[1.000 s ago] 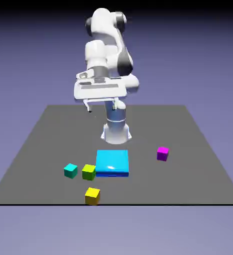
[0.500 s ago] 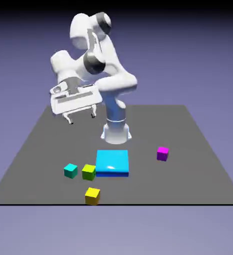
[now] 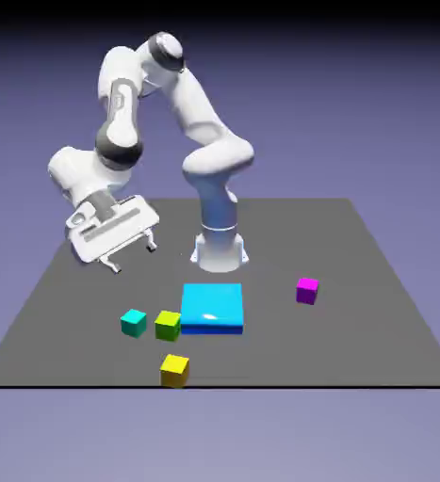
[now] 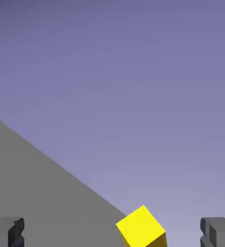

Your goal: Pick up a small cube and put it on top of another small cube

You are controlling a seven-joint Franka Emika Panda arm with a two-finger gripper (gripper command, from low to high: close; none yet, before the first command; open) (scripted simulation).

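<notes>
- compared with the earlier frame, the arm [image 3: 120, 141] has swung toward the exterior view's left and lowered the gripper [image 3: 135, 259]; the cubes and the block have not moved.
- yellow cube [image 3: 174, 371]: located at the near edge of the table [image 3: 270, 358], nearest of the cubes to the exterior camera.
- teal cube [image 3: 134, 323]: the task's cube; rests on the table behind the yellow cube, offset to the exterior view's left.
- olive-green cube [image 3: 168, 326]: positioned just beside the teal cube, apart from it, on the exterior view's right of it.
- bright-blue block [image 3: 212, 308]: lies flat beside the olive-green cube; contact between the two cannot be determined.
- magenta cube [image 3: 307, 291]: stands alone at the exterior view's right, well apart from the block.
- gripper: tilted, raised above the table at the exterior view's left; fingers [image 4: 219, 232] spread wide, nothing held. in the hand view, the yellow cube shows low between them, free of both.
- arm base [image 3: 220, 252]: upright at the far side of the table, before the blue-violet backdrop [image 3: 374, 113].
</notes>
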